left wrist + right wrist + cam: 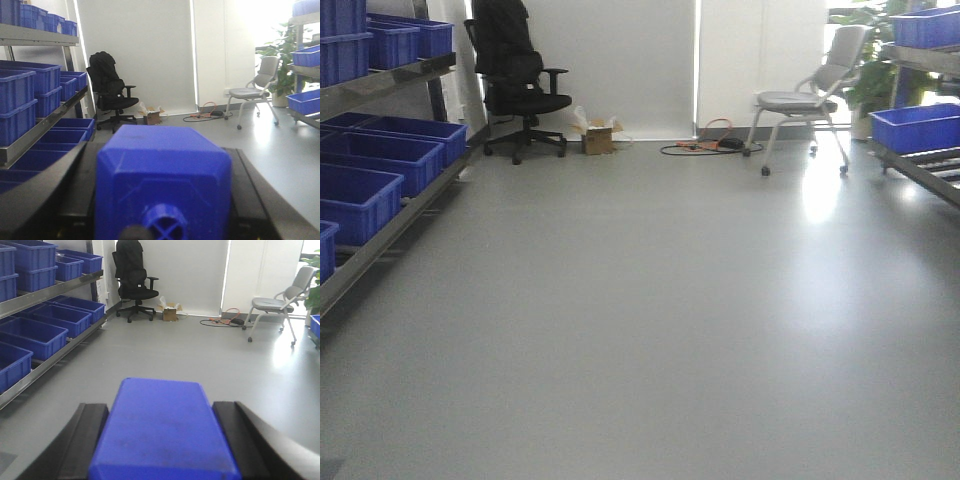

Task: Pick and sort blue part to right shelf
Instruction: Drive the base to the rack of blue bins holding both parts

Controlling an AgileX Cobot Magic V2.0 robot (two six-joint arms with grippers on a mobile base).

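- Your left gripper [162,147] clamps a blue capped plastic part [162,182]; your right gripper [159,406] grips a plain blue plastic block [162,437].
- Head for the left metal shelf, carrying both level.

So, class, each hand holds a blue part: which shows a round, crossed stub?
The part in the left hand: a round, cross-ribbed stub juts from its near face. The part in the right hand shows only plain faces.

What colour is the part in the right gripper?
The part is blue; clearest in right wrist view.
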